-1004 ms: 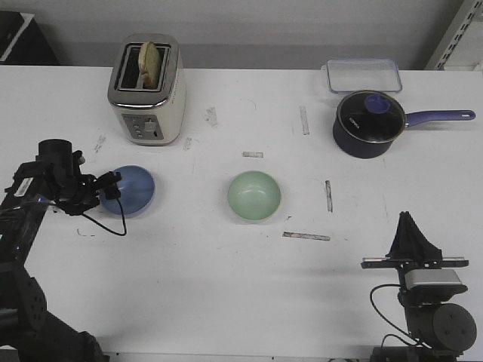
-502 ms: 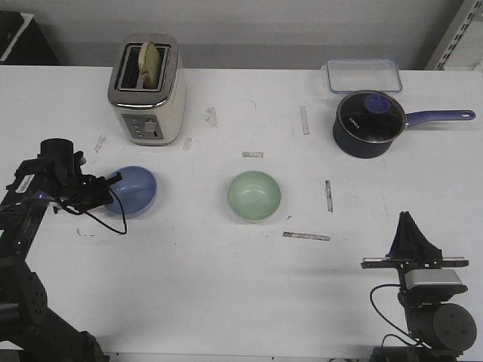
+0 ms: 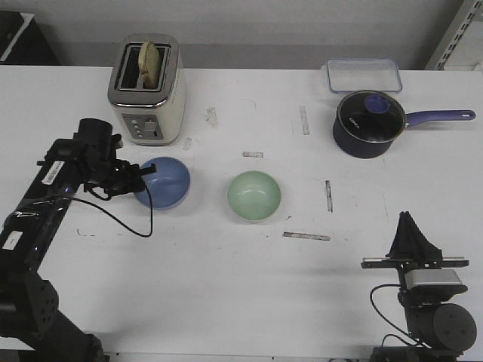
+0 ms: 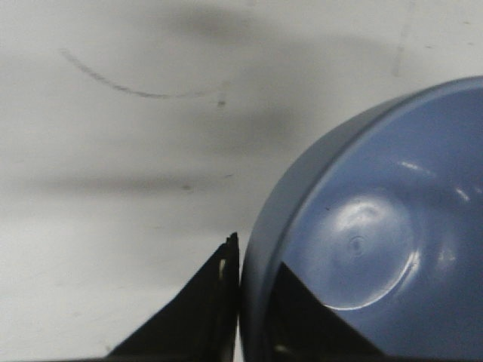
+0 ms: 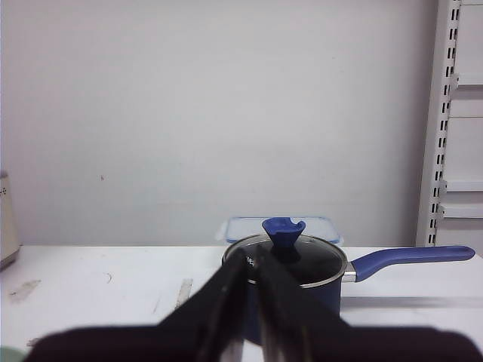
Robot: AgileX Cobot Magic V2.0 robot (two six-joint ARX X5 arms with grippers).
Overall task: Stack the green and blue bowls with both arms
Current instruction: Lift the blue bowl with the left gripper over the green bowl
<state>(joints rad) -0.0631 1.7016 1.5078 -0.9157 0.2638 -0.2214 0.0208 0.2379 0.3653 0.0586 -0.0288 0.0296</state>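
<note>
The blue bowl (image 3: 164,183) is held by my left gripper (image 3: 143,175), which is shut on its left rim and carries it left of the green bowl (image 3: 254,195). In the left wrist view one finger is outside the blue bowl's (image 4: 377,226) wall and one inside, pinching the rim at my left gripper (image 4: 253,264). The green bowl sits upright on the table's middle, empty. My right gripper (image 3: 410,226) is parked at the front right, jaws together and empty; in the right wrist view it (image 5: 251,260) points toward the saucepan.
A toaster (image 3: 147,89) with bread stands at the back left, just behind my left arm. A dark navy saucepan (image 3: 368,123) with a glass lid and a clear container (image 3: 363,74) stand at the back right. Tape marks dot the white table (image 3: 226,286).
My left gripper has moved right with the blue bowl in it, from the table's left side toward the green bowl. The right arm has not moved.
</note>
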